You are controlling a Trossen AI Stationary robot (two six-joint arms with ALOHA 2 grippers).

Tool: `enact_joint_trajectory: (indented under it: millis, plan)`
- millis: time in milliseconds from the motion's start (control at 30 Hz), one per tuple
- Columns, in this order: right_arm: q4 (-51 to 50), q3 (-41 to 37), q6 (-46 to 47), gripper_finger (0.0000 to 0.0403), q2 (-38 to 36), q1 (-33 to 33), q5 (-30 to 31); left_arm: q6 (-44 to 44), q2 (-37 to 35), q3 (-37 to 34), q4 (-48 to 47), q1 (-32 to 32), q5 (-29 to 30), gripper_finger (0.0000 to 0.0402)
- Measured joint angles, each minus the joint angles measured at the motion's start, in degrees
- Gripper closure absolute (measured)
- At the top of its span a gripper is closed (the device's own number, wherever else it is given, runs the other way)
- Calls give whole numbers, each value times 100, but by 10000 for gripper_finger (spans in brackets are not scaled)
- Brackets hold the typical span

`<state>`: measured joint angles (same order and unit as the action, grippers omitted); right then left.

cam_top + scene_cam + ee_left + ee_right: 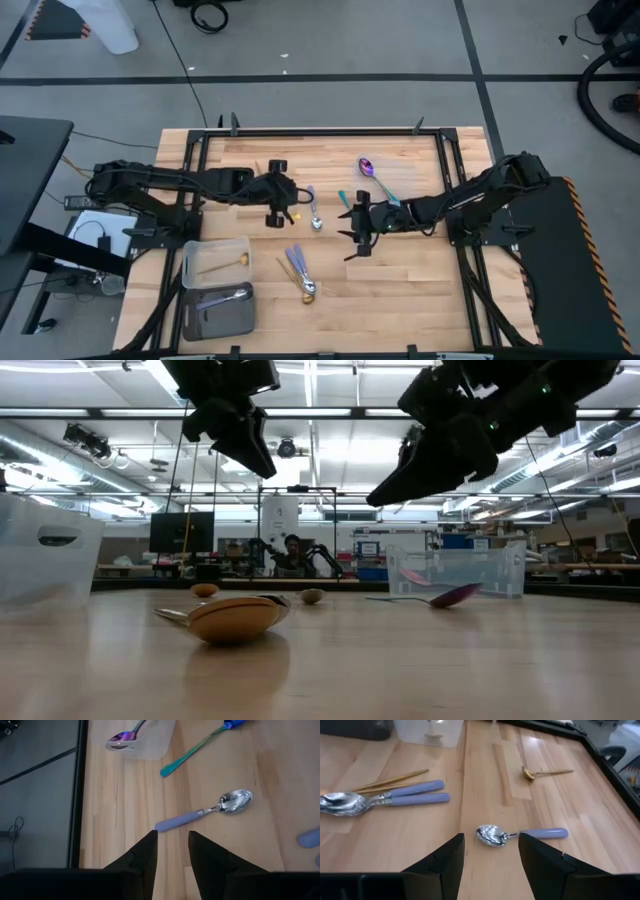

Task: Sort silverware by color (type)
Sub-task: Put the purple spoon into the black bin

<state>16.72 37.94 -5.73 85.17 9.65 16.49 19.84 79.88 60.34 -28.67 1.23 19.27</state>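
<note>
Left gripper (pixel 283 203) and right gripper (pixel 361 226) flank lavender-handled spoon (pixel 313 210) (lying flat on worktop (pixel 420 290)), both jaws apart, empty.

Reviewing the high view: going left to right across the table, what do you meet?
Two containers, the upper with a gold spoon, the lower with a silver one → left gripper → lavender-handled spoon → right gripper → purple spoon.
</note>
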Motion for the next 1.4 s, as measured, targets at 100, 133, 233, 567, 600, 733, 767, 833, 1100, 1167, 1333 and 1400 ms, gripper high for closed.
enact_joint_trajectory:
  millis: [100,133,233,567,600,733,767,833,1100,1167,1333,1400]
  plan:
    - [206,-166,-75,206,0,0,95,32,0,0,87,0,-2,285]
    - [211,-197,-70,206,0,1,163,33,0,0,123,0,-2,285]
    - [242,-218,-30,206,20,0,208,34,0,0,144,0,-6,285]
    - [969,56,-680,206,1128,2,293,-527,0,0,-137,-38,-23,285]
    - [1015,113,-771,206,1240,-5,295,-656,0,0,-237,-55,-53,285]
    - [1040,398,-1014,206,1728,-62,283,-1021,0,-2,-556,-112,-456,285]
    - [1035,461,-1109,206,1845,-81,268,-1104,0,-2,-594,-130,-546,285]
    - [1069,605,-1318,206,2064,-115,270,-1266,0,-2,-603,-194,-653,285]
    - [1068,1136,-2003,211,2762,-261,300,-1964,0,-2,-603,-523,-674,285]
    - [1069,1223,-2062,220,2840,-321,281,-2194,0,-2,-612,-601,-676,285]
    - [1064,1282,-2052,251,2898,-536,-20,-2674,0,-2,-729,-859,-671,285]
    - [1017,1283,-1933,264,2907,-637,-213,-2798,2,-2,-740,-980,-673,285]
